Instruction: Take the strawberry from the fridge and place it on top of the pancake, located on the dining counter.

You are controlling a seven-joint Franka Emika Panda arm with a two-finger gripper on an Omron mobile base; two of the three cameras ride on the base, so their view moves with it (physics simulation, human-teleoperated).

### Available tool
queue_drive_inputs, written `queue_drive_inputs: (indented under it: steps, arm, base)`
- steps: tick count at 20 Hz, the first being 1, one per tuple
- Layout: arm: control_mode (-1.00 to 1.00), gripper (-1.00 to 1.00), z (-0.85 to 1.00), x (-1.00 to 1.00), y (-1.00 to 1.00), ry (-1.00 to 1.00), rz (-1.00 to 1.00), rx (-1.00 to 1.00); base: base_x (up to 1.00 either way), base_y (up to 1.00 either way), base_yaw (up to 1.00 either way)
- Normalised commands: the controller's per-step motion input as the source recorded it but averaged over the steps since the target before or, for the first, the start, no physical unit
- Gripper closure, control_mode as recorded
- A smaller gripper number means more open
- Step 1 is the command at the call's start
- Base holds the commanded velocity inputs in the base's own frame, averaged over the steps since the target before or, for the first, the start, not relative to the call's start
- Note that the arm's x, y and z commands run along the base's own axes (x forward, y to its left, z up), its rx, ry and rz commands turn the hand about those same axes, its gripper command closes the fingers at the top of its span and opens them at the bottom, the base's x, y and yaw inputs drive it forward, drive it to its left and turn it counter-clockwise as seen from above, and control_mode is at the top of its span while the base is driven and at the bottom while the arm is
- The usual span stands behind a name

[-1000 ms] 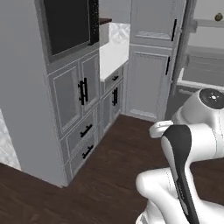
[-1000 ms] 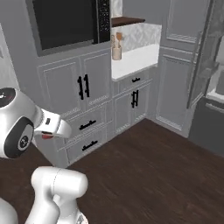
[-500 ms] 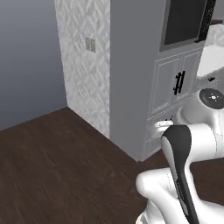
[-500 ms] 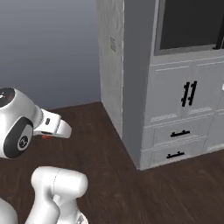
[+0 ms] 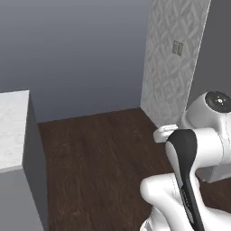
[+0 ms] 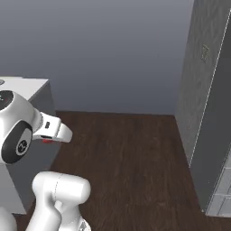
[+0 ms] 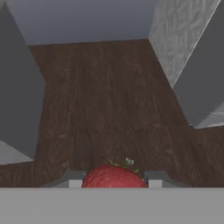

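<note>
Gripper [image 7: 113, 183] at bottom centre of hand view, jaws clamped on strawberry [image 7: 114, 176], one finger each side. Fruit kept pinched, tucked close, likely for carrying. Beyond: dark wood floor [image 7: 105, 100] mid-frame. Dining counter [image 5: 12, 128] marble corner at left edge of left base view; pancake likely farther along it.

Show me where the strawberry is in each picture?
Left base view: I can't find it.
Right base view: a speck of red, likely the strawberry, sits under the white arm at the left.
Hand view: the strawberry is bottom middle, pinched between the gripper tips.
Shared landmark: the dark wood floor.
</note>
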Motion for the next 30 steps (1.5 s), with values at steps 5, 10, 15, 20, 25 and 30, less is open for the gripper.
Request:
queue_drive_inputs:
  steps: [5, 10, 15, 20, 25, 30]
  arm:
    - [1.00, 1.00, 0.00, 0.00, 0.00, 0.00, 0.00, 0.00]
    - [1.00, 1.00, 0.00, 0.00, 0.00, 0.00, 0.00, 0.00]
    - [1.00, 1.00, 0.00, 0.00, 0.00, 0.00, 0.00, 0.00]
    - [1.00, 1.00, 0.00, 0.00, 0.00, 0.00, 0.00, 0.00]
    - [1.00, 1.00, 0.00, 0.00, 0.00, 0.00, 0.00, 0.00]
    - [1.00, 1.00, 0.00, 0.00, 0.00, 0.00, 0.00, 0.00]
  base:
    - [1.00, 0.00, 0.14]
    - [1.00, 0.00, 0.12]
    - [1.00, 0.11, 0.09]
    - [1.00, 0.14, 0.12]
    - [1.00, 0.00, 0.30]
    - [1.00, 0.00, 0.42]
